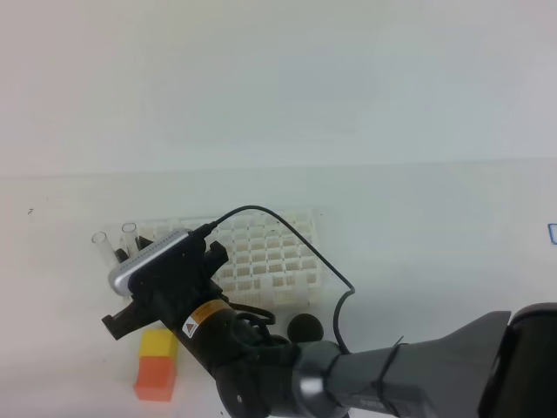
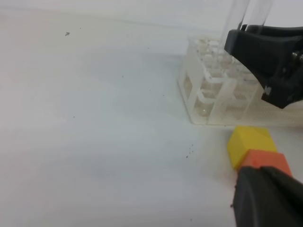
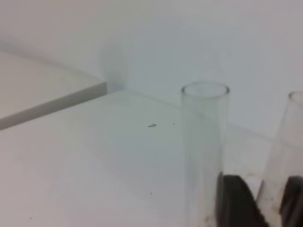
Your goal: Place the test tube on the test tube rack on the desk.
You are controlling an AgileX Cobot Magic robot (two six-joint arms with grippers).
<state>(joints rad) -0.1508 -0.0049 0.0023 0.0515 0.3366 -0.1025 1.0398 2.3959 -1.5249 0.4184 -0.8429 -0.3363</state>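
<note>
Bright, washed-out white, soft blur, faint shadows

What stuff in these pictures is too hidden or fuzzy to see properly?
- High view: the right gripper and the feet of the two test tubes are hidden behind the wrist camera housing.
- High view: the arm covers the near edge of the test tube rack and part of the black knob.
- Left wrist view: the tubes' tops are cut off by the upper edge.
- Right wrist view: blurred; tube bottoms cut off below.

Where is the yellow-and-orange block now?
In the exterior high view the yellow-and-orange block lies on the desk at lower left, in front of the test tube rack's left end and beside the right arm.
</note>
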